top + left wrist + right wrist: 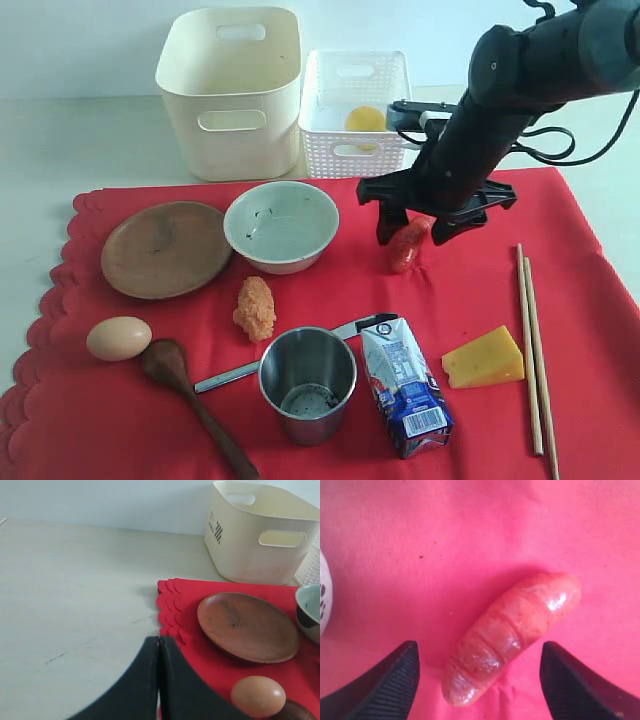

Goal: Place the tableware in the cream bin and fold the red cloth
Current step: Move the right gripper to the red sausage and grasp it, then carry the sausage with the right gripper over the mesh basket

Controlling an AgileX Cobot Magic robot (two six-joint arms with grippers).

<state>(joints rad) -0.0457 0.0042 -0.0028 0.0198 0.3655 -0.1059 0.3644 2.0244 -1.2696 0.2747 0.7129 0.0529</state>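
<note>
Now the exterior camera catches the right gripper (415,236), jaws apart, straddling a red sausage (408,246) on the red cloth (580,300), at 3 o'clock from the white speckled bowl (281,225). The cream bin (232,95) stands at 11 o'clock from that bowl. Only the right wrist view shows both fingers (390,685) clear of the sausage. Only the left wrist view shows the left gripper (159,680), pressed together, over bare table (75,605) beside the cloth's scalloped edge, near the brown round plate (247,627).
</note>
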